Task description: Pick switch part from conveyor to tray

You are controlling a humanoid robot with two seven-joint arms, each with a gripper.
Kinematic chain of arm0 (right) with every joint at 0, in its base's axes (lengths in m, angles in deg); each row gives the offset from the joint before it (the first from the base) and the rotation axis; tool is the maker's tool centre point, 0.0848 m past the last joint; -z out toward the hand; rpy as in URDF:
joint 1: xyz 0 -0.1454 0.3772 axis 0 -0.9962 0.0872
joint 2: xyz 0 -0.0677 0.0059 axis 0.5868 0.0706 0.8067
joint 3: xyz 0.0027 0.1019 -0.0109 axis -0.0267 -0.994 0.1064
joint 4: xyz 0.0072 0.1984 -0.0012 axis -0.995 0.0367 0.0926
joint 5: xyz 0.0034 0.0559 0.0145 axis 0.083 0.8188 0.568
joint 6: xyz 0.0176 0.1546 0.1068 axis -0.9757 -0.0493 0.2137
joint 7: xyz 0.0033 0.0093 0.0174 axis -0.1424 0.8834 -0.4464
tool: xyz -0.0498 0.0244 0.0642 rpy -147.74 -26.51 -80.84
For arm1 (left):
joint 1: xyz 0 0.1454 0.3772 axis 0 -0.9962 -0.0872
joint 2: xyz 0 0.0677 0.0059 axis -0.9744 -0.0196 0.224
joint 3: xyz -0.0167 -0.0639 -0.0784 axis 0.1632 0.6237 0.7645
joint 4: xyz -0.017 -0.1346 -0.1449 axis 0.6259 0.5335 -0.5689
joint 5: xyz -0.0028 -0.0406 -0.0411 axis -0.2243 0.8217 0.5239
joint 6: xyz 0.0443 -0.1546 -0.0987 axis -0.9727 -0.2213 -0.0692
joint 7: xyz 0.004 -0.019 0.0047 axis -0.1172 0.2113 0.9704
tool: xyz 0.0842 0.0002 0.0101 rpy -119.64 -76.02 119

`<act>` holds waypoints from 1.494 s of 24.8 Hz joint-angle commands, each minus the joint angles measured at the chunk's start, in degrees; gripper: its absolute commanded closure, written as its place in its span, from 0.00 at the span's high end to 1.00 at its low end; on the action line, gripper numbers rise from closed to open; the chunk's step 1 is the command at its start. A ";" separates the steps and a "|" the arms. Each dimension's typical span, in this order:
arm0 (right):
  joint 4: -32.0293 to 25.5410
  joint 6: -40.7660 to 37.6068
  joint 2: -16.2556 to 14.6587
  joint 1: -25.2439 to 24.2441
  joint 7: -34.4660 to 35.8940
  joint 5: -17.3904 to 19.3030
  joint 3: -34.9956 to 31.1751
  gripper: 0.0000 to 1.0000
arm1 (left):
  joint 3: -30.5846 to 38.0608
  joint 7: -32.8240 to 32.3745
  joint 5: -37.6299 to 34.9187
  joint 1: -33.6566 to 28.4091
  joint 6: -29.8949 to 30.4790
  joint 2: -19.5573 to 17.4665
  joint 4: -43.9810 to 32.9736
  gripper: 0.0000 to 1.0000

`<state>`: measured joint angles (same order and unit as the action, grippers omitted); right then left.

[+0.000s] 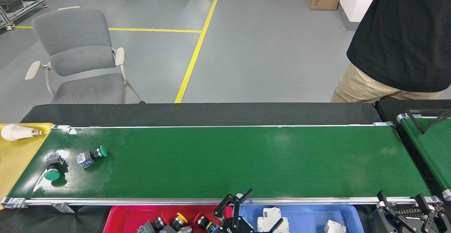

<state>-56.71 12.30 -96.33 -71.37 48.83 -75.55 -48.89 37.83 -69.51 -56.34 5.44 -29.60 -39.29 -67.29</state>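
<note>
— At the near edge of the belt [229, 159], what have you got?

— My left gripper [246, 210] hangs over the blue tray [310, 213], fingers spread wide, nothing between them. A white switch part [269, 219] lies in that tray just beside the fingers, not touching as far as I can tell. A second white piece [334, 226] sits further right in the same tray.

— And the right gripper?

— The right gripper [408, 213] is low at the bottom right corner, near the belt's end roller. Fingers apart, empty.

— Anything left on the belt?

— Two green push buttons at the far left end: one [53, 168] near the front rail, the other [91, 155] just beside it, lying on its side. The red tray [121, 217] holds several more buttons. A light bulb [16, 132] rests on the yellow tray [14, 162]. A person in a black shirt [405, 32] stands beyond the belt, right side.
</note>
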 commanded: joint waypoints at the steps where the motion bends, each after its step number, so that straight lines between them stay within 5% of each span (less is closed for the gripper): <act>1: -0.90 -0.69 -0.21 0.78 -0.03 0.16 -0.18 1.00 | 10.73 1.20 2.00 -0.01 -0.99 -1.80 -0.16 1.00; 3: -0.99 -0.77 -0.21 0.78 -0.03 0.16 -0.09 1.00 | 20.86 1.21 4.90 -0.09 0.50 -3.91 1.95 1.00; 6: -0.99 -1.30 -0.21 0.78 -0.03 0.16 -0.01 1.00 | 36.24 1.29 10.18 -1.06 10.79 -7.43 7.93 1.00; 9: -1.08 -1.39 -0.21 0.78 -0.12 0.16 0.08 1.00 | 43.27 1.64 10.79 -4.31 17.47 -7.87 8.54 1.00; 17: -1.52 -1.48 0.05 0.78 -0.12 0.16 0.17 1.00 | 37.99 2.17 10.88 -7.65 17.91 -5.93 -0.33 1.00; 37: -1.87 -2.18 0.05 0.69 -0.38 0.16 0.17 1.00 | 35.62 2.17 10.70 -8.09 15.80 -6.02 0.55 1.00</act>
<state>-57.67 10.31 -96.28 -71.05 48.41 -75.55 -48.54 72.99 -67.87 -45.76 -2.68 -12.82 -45.18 -66.39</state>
